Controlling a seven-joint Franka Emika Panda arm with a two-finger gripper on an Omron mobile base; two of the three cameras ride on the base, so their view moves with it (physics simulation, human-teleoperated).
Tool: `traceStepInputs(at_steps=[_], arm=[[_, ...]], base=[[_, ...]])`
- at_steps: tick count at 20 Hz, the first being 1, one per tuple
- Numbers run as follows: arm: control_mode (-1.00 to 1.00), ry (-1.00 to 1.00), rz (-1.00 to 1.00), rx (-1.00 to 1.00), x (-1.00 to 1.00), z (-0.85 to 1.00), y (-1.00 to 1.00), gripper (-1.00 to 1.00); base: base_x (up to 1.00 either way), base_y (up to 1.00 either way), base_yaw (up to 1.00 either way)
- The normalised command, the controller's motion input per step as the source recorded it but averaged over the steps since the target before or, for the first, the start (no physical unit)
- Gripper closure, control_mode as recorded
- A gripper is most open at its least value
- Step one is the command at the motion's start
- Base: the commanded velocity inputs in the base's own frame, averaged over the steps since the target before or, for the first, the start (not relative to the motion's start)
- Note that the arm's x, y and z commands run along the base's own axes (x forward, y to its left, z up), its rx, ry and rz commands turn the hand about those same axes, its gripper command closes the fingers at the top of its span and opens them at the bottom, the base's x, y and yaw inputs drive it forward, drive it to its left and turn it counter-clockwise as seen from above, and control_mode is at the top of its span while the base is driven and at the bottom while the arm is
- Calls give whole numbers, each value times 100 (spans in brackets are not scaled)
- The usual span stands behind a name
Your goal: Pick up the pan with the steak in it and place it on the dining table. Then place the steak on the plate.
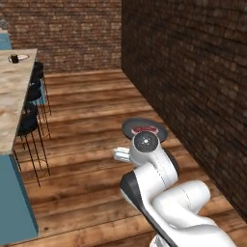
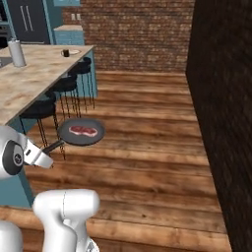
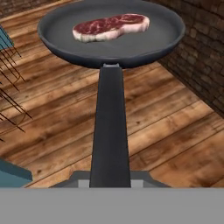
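Small round dark grey-black frying pan [image 3: 111,37] held level in the air above the brown wooden plank floor [image 2: 147,162], long thin black handle [image 3: 110,127] running back into the end effector [image 3: 110,183]. End effector closed on the near end of that handle, fingertips showing on either side of it in the hand view. Small flat slab of raw red steak with pale marbling [image 3: 110,27] lying inside the pan, near its middle, well within the rim. In the right base view, pan [image 2: 81,132] and steak [image 2: 81,130] hanging just right of the black bar stools [image 2: 51,101], not over the counter. In the left base view, pan [image 1: 144,129] partly hidden behind the white arm, near the dark brick wall [image 1: 193,87] on the right. Large beige-and-brown speckled stone counter on a teal base [image 2: 34,81] off to the left, well apart from the pan. Small black cup [image 2: 64,52] at the far end of that counter; grey upright cylinder [image 2: 17,53] near its left edge.
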Motion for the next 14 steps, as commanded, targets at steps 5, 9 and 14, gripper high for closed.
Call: traceStepInputs(at_steps=[5, 9, 14], arm=[[100, 0, 0, 0, 0, 0, 0, 100], [100, 0, 0, 0, 0, 0, 0, 100], [100, 0, 0, 0, 0, 0, 0, 100]], base=[[13, -35, 0], [86, -63, 0], [100, -59, 0]])
